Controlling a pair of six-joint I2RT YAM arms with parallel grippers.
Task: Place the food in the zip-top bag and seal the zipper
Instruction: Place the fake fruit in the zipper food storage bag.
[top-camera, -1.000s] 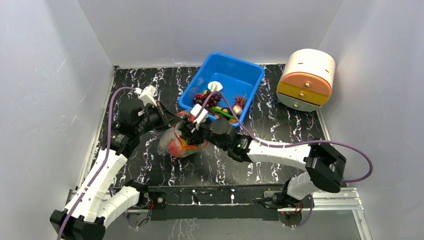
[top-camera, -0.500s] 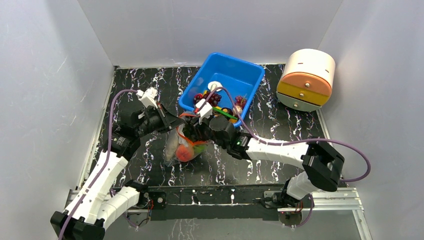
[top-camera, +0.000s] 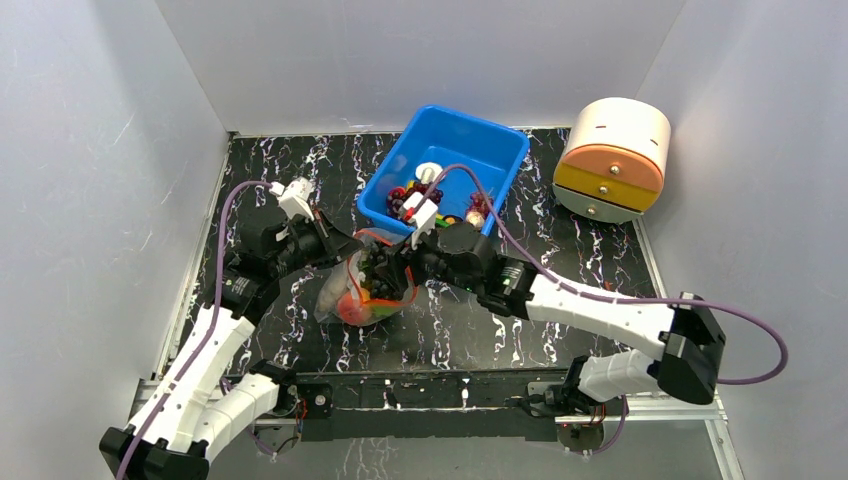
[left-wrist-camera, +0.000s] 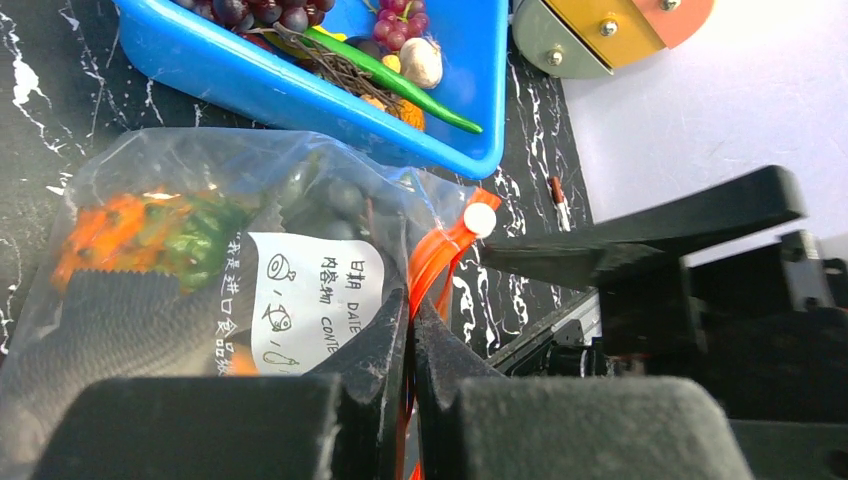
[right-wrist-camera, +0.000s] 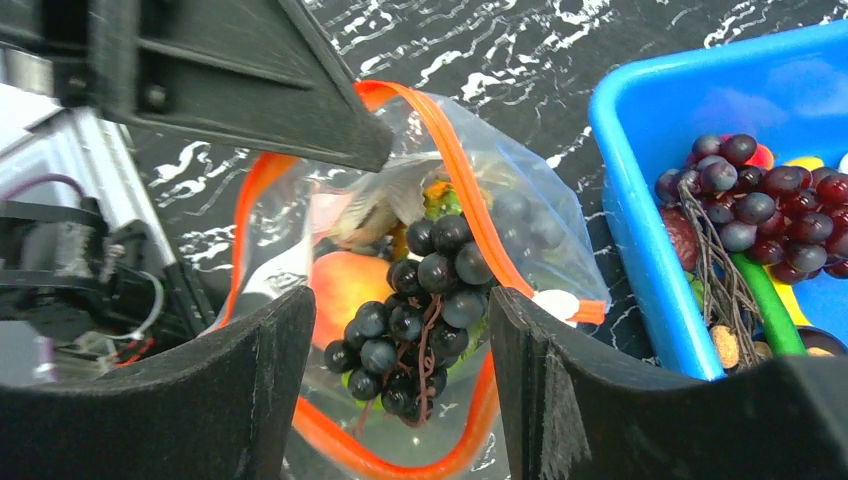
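The clear zip-top bag (top-camera: 362, 298) hangs open-mouthed over the table between my two grippers. My left gripper (left-wrist-camera: 410, 300) is shut on the orange-red zipper (left-wrist-camera: 436, 258) and holds the mouth up; it also shows in the top view (top-camera: 343, 247). My right gripper (right-wrist-camera: 400, 300) is open just above the bag mouth, fingers wide apart. A dark purple grape bunch (right-wrist-camera: 420, 320) lies inside the bag between them, just let go. An orange-pink peach (right-wrist-camera: 343, 285) and an orange pineapple (left-wrist-camera: 110, 225) with green leaves lie beneath it. The white slider (right-wrist-camera: 556, 303) sits at the zipper's end.
The blue bin (top-camera: 497, 180) stands just behind the bag, holding more grapes (right-wrist-camera: 760, 190), a green bean (left-wrist-camera: 400, 85) and other toy food. A round drawer unit (top-camera: 612, 158) stands at the back right. White walls enclose the table.
My right arm's elbow has swung out to the right and the wrist has turned a little. The bag has shifted slightly, and dark grapes now show inside it.
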